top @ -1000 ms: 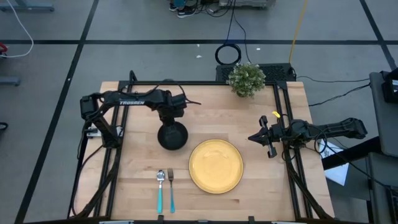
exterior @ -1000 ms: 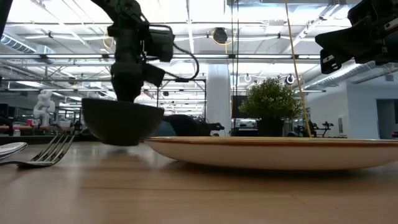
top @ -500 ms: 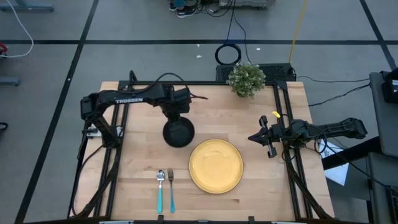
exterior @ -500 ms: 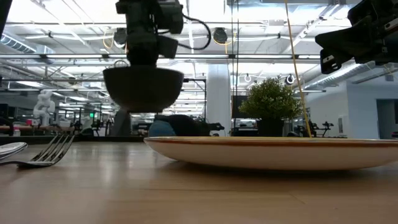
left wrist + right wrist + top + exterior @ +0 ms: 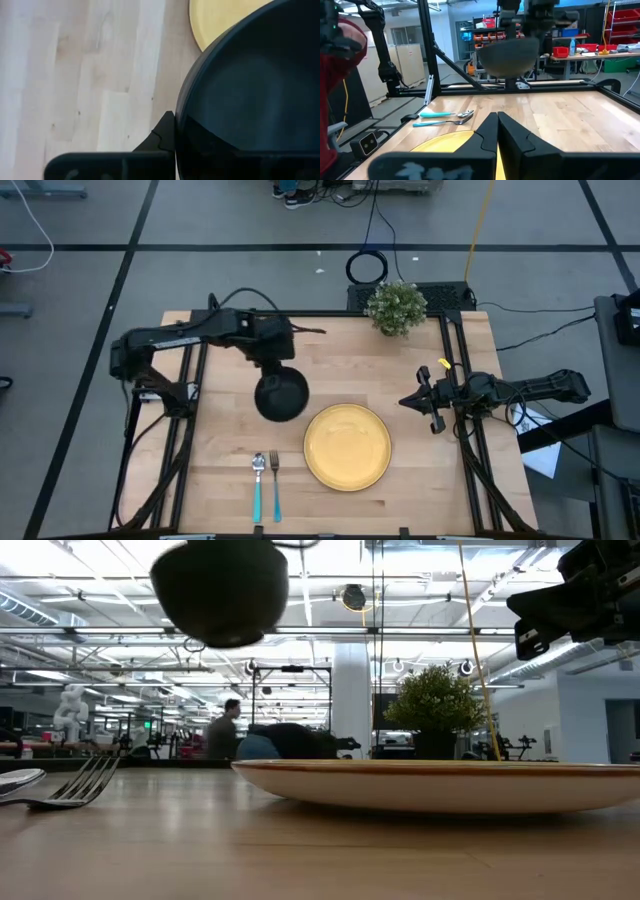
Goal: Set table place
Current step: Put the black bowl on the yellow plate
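The black bowl [image 5: 280, 396] hangs high over the table [image 5: 420, 350], left of the round yellow plate [image 5: 347, 446]. My left gripper [image 5: 276, 370] is shut on it from above. In the low view the bowl [image 5: 220, 590] is at the top of the picture, well above the plate [image 5: 440, 785]. The fork [image 5: 275, 480] and spoon [image 5: 257, 482], both with turquoise handles, lie flat near the front edge, left of the plate. My right gripper [image 5: 408, 402] waits shut above the table's right side, pointing level toward the left. My left gripper holds the bowl by its rim [image 5: 181, 107] on the far side. One finger [image 5: 164, 134] lies against the outer wall; the other is lost in the dark of the bowl. The fingers slant steeply down from above. The bowl hangs below them, clear of the table.
A small green potted plant [image 5: 396, 307] stands at the far edge, right of the middle. Black frame rails [image 5: 462, 380] run along the table's left, right and far sides. Bare wood lies between the bowl and the plant.
My left gripper has gone up with the bowl, staying shut on it. In the low view the bowl has risen from just above the tabletop to the top of the picture. It stays over about the same spot left of the plate.
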You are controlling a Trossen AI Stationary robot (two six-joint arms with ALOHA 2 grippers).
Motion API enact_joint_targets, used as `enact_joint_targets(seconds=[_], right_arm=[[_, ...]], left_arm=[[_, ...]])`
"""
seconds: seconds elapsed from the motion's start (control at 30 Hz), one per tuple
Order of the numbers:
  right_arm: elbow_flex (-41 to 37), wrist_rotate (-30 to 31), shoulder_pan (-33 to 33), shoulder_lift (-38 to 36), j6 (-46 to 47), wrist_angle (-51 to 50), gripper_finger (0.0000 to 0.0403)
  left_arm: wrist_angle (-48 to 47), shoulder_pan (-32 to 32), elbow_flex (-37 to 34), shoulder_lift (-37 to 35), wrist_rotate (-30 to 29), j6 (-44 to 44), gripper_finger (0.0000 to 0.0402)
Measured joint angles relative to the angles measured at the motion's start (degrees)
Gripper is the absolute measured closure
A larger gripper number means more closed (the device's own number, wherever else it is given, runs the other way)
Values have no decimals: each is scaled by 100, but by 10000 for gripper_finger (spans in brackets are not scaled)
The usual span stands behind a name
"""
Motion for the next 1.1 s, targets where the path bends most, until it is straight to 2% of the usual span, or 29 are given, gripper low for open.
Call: enact_joint_targets(seconds=[0.17, 0.4, 0.57, 0.77, 1.1], right_arm=[[0, 0, 0, 2, 0, 0, 403], [0, 1, -1, 2, 3, 0, 403], [0, 0, -1, 1, 5, -7, 403], [0, 0, -1, 2, 26, -11, 403], [0, 0, -2, 2, 13, -9, 403]], left_arm=[[21, -42, -61, -413, -277, -231, 398], [-60, -33, -472, -707, -289, -274, 398], [486, -88, -1142, -1396, -87, -506, 398], [989, -84, -1876, -2369, -242, -1169, 398], [2008, -584, -3273, -2961, -125, -1817, 398]])
